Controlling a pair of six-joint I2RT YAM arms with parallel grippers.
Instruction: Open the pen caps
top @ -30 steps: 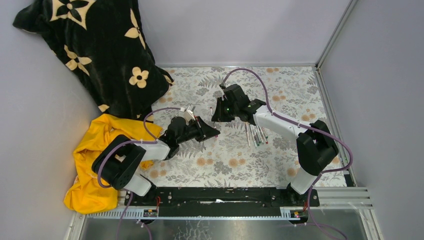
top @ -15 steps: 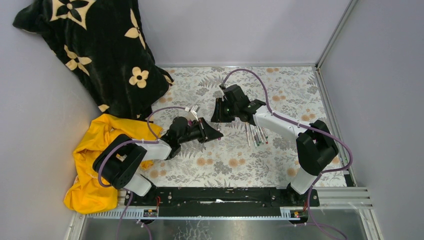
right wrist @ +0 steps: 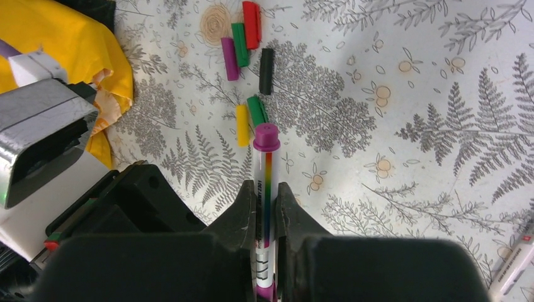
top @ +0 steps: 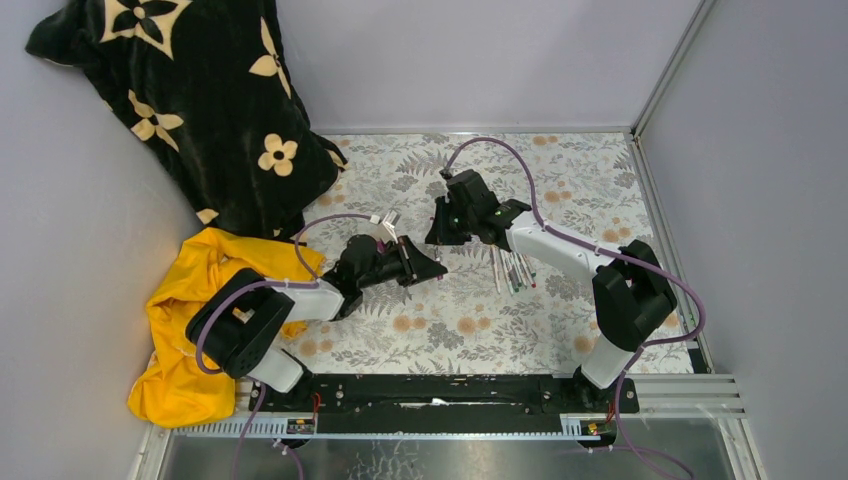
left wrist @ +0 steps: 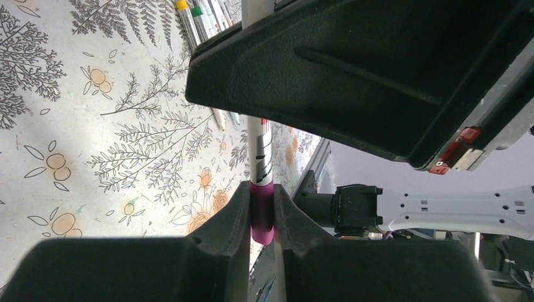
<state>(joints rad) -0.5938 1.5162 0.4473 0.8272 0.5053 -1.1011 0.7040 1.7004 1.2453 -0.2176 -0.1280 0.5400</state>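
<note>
1. Overhead, the left gripper (top: 428, 266) and right gripper (top: 440, 237) meet mid-table, both arms angled inward; the pens (top: 512, 268) lie grouped just to their right.
2. Left wrist: its fingers (left wrist: 236, 214) pinch the magenta cap (left wrist: 262, 217), seated on the held pen (left wrist: 259, 151); this pull is not yet done.
3. Right wrist: fingers (right wrist: 249, 207) clamp the held pen's barrel; six loose caps (right wrist: 239, 44) lie beyond, so much looks finished.

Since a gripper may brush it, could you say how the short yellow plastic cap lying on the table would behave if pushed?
The short yellow plastic cap looks cylindrical and lies on its side, so it would probably roll sideways. Being tiny, it is likely light and easily flicked away.
</note>
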